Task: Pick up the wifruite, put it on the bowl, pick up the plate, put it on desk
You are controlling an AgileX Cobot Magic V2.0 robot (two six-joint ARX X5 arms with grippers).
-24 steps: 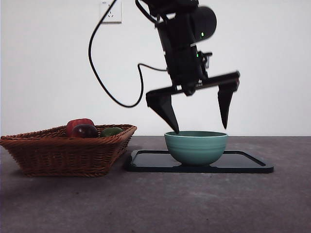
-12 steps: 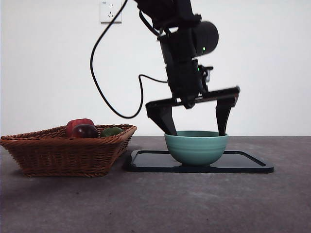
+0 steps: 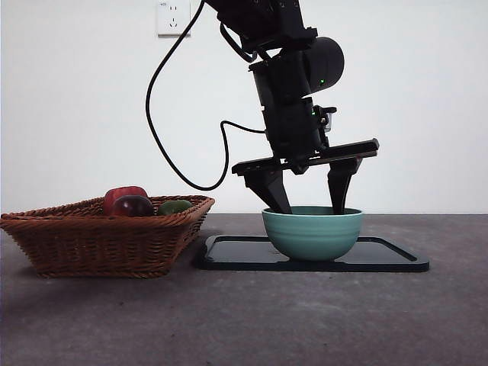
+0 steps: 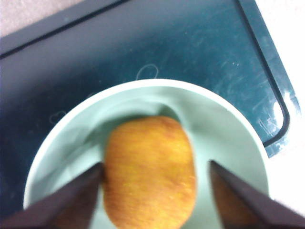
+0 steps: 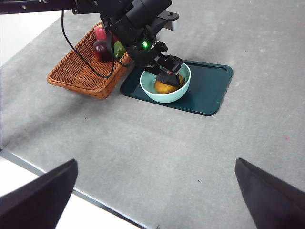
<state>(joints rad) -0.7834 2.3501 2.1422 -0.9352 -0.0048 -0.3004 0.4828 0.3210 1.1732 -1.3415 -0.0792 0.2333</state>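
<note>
While the wifruite [image 4: 150, 172] rests in the teal bowl [image 4: 238, 143], the left gripper [image 4: 152, 191] straddles it at 9 and 3 o'clock, jaws partly open, closing to grip it.

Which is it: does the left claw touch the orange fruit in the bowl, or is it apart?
Cannot tell. In the left wrist view the left claw straddles the fruit in the bowl: a clear gap on one side, a blurred edge on the other.
</note>
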